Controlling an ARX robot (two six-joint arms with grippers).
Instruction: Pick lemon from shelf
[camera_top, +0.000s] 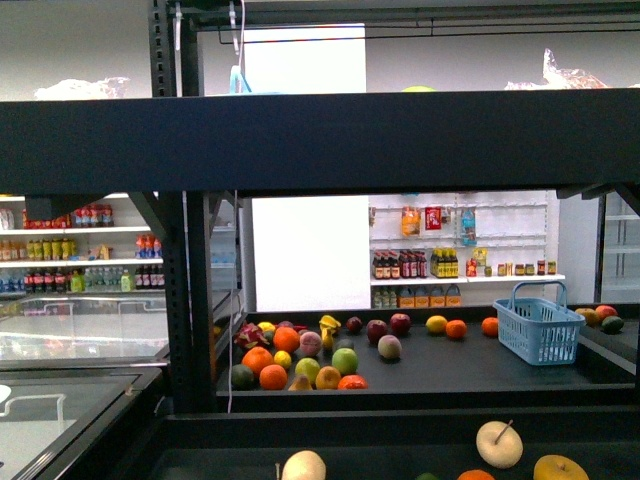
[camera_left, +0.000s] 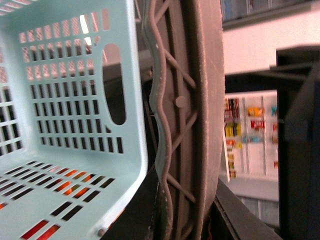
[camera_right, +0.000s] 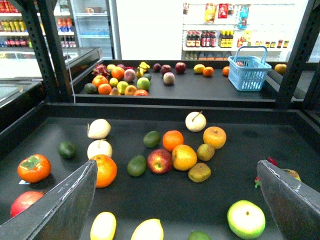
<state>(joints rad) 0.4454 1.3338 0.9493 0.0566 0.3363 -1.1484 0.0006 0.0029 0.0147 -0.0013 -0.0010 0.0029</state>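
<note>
Item: bright yellow, glossy oval lemon (camera_right: 103, 226), lying on the near tier of the black metal-framed shelf (camera_right: 220, 192), just beside a paler yellow fruit (camera_right: 147, 231). Right end effector (camera_right: 175, 202): spread wide above, empty. Risk: closing on the pale neighbour, or the smooth lemon rolling off.

You had a blue basket (camera_top: 540, 330) at the far right of the farther fruit spread, with an orange (camera_top: 489, 326) just beside it. Nearer, you could see a pale pear (camera_right: 195, 121), a red apple (camera_right: 159, 160) just beside a dark green fruit (camera_right: 136, 165), and a persimmon (camera_right: 33, 167) well apart from them. Behind, white shop shelves (camera_top: 460, 265) held bottles. A pale turquoise slotted basket (camera_left: 65, 125) filled much of your left wrist view.
</note>
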